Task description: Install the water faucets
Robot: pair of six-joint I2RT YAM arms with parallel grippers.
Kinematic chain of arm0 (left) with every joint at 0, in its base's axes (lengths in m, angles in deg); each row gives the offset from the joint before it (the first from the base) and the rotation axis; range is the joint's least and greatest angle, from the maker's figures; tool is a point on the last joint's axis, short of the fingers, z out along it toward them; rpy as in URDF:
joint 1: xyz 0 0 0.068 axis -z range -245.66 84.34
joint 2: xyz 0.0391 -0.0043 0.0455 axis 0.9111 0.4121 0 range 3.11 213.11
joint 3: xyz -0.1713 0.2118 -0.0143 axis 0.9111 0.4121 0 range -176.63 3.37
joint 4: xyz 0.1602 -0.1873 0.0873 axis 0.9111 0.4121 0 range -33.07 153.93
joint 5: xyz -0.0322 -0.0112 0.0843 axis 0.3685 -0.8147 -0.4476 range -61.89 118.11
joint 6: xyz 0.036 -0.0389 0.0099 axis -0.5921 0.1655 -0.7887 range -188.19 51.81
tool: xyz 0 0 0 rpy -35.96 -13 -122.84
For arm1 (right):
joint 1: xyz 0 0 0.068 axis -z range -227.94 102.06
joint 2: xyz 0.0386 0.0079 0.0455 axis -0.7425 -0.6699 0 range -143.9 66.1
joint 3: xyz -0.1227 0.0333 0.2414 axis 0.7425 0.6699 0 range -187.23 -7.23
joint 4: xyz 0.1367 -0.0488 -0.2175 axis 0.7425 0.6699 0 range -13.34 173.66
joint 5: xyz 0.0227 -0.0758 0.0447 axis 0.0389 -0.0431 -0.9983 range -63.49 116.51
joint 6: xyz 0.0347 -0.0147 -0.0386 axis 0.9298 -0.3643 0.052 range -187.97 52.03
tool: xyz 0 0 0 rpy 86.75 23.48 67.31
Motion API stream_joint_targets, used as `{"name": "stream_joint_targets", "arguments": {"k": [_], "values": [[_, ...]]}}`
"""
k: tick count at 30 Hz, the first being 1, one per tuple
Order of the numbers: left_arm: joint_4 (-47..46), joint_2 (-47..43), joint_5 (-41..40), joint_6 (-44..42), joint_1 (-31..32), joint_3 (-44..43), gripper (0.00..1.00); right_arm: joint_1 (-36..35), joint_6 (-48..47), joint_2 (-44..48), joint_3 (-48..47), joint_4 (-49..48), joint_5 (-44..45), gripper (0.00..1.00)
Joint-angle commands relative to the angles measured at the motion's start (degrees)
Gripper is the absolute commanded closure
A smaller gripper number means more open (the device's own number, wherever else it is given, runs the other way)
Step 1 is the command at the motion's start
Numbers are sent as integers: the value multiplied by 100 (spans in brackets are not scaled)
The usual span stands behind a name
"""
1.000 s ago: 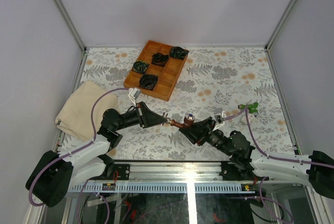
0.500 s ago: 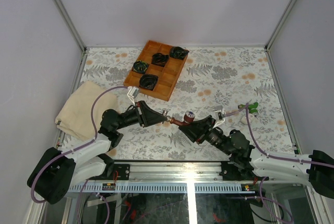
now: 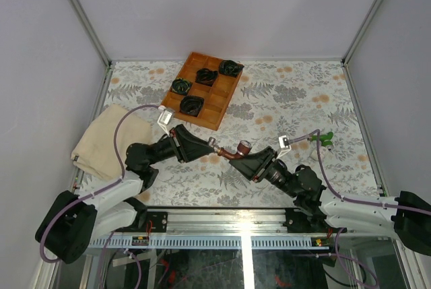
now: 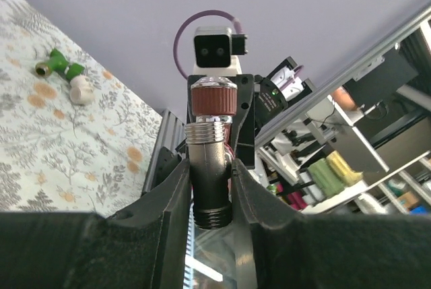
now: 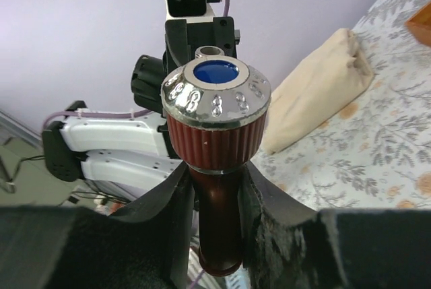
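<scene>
The red-brown faucet (image 3: pixel 237 151), with a ribbed knob and silvery cap, hangs above the table between both arms. My right gripper (image 3: pixel 244 161) is shut on its smooth body (image 5: pixel 219 215), below the knob (image 5: pixel 215 110). My left gripper (image 3: pixel 211 144) is shut on its dark threaded end (image 4: pixel 210 188); the silvery thread (image 4: pixel 210 131) sticks out past the fingers. The two grippers face each other, almost touching. The green faucet (image 3: pixel 325 138) lies on the table at the right, also in the left wrist view (image 4: pixel 60 67).
A wooden compartment tray (image 3: pixel 225 93) at the back holds several black-and-green coiled bundles (image 3: pixel 192 105). A folded beige cloth (image 3: pixel 104 141) lies at the left. A small white piece (image 3: pixel 316 153) lies beside the green faucet. Grey enclosure walls stand on three sides.
Both grippers have moved a little up and away from the near edge, carrying the red-brown faucet between them. The green faucet has not moved.
</scene>
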Motion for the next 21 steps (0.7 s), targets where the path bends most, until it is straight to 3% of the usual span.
{"name": "stream_joint_targets", "arguments": {"k": [1,10,21], "values": [[-159,-402,1044,-971,263,-322,97,50,945,-244,-411,-82,-157,100],[568,-1096,955,-2251,345,-193,76,53,1668,-680,-439,-909,-490,100],[692,-1277,1307,-3127,443,-152,69,55,2501,-1797,-482,-2525,-803,100]]}}
